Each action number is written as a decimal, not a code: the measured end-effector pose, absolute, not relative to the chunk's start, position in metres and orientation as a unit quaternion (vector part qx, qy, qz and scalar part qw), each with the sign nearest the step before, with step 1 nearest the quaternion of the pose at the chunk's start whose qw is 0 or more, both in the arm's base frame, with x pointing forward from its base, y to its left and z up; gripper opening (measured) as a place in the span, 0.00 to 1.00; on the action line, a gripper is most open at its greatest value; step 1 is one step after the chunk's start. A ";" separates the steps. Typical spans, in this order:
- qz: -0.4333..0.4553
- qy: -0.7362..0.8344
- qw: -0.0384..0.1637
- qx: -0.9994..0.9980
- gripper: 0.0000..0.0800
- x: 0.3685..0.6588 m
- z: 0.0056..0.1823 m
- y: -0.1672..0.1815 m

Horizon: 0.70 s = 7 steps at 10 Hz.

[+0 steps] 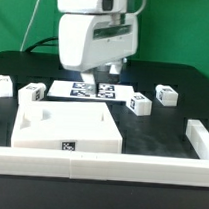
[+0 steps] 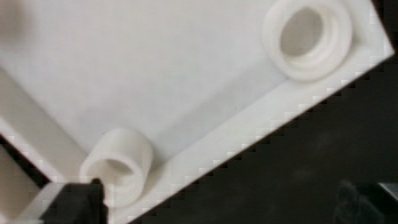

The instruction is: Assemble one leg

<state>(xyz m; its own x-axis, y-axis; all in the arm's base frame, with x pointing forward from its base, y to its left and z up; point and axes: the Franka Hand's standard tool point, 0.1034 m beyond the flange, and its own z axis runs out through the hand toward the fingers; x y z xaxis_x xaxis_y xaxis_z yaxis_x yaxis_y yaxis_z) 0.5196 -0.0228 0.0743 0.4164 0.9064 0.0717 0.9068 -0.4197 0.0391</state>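
Observation:
Several legs, small white blocks with marker tags, lie on the black table: two at the exterior view's left [image 1: 4, 84] [image 1: 33, 91] and two at its right [image 1: 140, 105] [image 1: 167, 93]. My gripper [image 1: 100, 68] hangs above the back of the table, over the marker board [image 1: 93, 90], touching no leg. In the wrist view my gripper [image 2: 217, 205] is open and empty, with one dark fingertip [image 2: 71, 200] at each side. Between the fingertips I see a corner of the large white panel [image 2: 160, 80] and two round sockets [image 2: 306, 40] [image 2: 121, 160]. No leg shows in the wrist view.
The large white square panel [image 1: 66, 128] lies front-centre. A long white bar [image 1: 99, 164] runs along the front edge, and another white bar [image 1: 201, 138] stands at the exterior view's right. A green backdrop is behind the table.

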 end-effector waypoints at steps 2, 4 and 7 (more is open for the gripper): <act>-0.026 -0.624 -0.012 -0.781 0.81 0.508 0.067 -0.030; -0.006 -0.664 -0.021 -0.747 0.81 0.502 0.062 -0.030; -0.007 -0.662 -0.021 -0.749 0.81 0.502 0.062 -0.031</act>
<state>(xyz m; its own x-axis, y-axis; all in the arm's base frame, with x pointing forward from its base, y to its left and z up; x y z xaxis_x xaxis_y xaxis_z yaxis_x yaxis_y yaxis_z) 0.5023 -0.0307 0.0621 0.1231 0.9922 -0.0175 0.9916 -0.1223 0.0411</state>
